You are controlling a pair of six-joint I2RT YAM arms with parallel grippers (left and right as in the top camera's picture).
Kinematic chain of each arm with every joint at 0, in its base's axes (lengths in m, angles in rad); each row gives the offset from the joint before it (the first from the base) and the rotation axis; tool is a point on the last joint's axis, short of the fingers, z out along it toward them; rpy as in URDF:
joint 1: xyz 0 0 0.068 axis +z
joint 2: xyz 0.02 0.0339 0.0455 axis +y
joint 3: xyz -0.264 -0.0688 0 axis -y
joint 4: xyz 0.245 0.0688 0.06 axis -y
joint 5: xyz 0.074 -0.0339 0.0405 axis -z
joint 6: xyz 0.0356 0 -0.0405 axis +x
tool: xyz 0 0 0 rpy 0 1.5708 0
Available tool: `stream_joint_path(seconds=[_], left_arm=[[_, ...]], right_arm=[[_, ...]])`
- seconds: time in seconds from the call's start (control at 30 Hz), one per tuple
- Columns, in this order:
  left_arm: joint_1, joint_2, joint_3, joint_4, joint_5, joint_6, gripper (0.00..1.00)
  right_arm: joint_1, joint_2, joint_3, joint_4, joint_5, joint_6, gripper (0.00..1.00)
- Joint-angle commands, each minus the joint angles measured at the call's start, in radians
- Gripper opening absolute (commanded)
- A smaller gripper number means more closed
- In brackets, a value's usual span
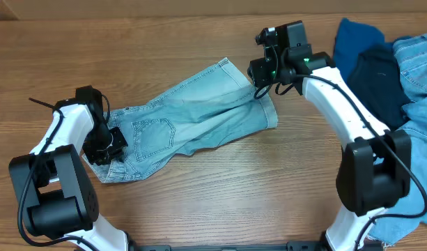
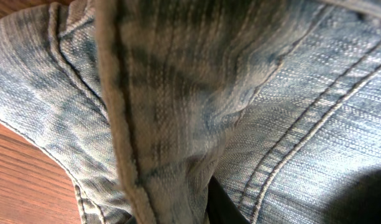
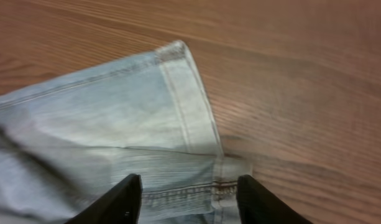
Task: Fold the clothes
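Pale jeans (image 2: 240, 112) spread across the bench (image 1: 199, 209) crowded the left wrist lens, so whether the left jaws held the waistband (image 2: 119, 137) was unclear; the right jaws stood wide over the right hem (image 3: 185, 106), the fold seemed barely begun, next needing that hem pinched

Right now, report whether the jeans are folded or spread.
Mostly spread: jeans lie flat at full length, back pocket showing, layers overlapping at the waist and along the legs.

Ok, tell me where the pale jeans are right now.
In the overhead view, the pale jeans lie left of centre, waistband by the left gripper, leg hems by the right gripper, apart from the clothes pile at the right edge.
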Motion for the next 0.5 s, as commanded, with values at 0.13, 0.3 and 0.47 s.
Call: stream_joint_path(seconds=[0.13,0.3,0.47], left_arm=[[0.001,-0.016,-0.007,0.024,-0.084,-0.029,0.17],[0.001,-0.016,-0.007,0.026,-0.084,-0.029,0.17],[0.001,-0.016,-0.007,0.028,-0.079,-0.029,0.17]], right_arm=[[-0.008,0.166,-0.001,0.005,0.051,0.072,0.61],[-0.021,0.167,-0.001,-0.002,0.156,0.099,0.65],[-0.027,0.167,-0.001,-0.006,0.129,0.119,0.36]])
